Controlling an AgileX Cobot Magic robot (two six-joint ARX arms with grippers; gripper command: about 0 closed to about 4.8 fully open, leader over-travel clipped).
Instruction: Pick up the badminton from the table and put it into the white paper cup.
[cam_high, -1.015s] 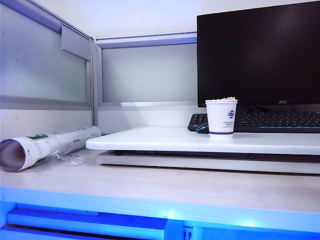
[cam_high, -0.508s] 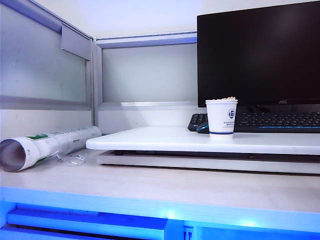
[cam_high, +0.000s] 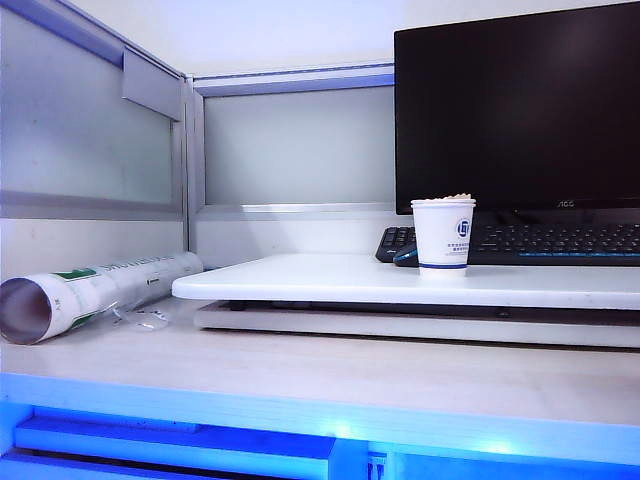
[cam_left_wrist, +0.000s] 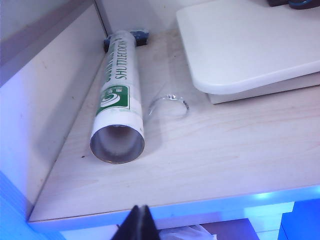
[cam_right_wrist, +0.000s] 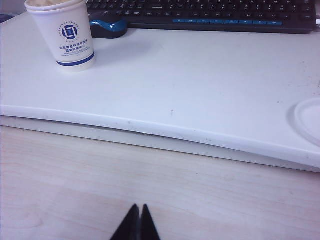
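A: Exterior view: white paper cup (cam_high: 443, 236) upright on the white worktop (cam_high: 330, 280), well back from its front edge; badminton (cam_high: 449, 198) feather tips show above the rim.

B: Left wrist view: left gripper (cam_left_wrist: 140, 223) pressed together in front of the wood-grain surface (cam_left_wrist: 225, 150), near a shuttlecock tube (cam_left_wrist: 118, 102).

A: Right wrist view: right gripper (cam_right_wrist: 137, 223) pressed together, off the worktop's front edge, cup well apart.
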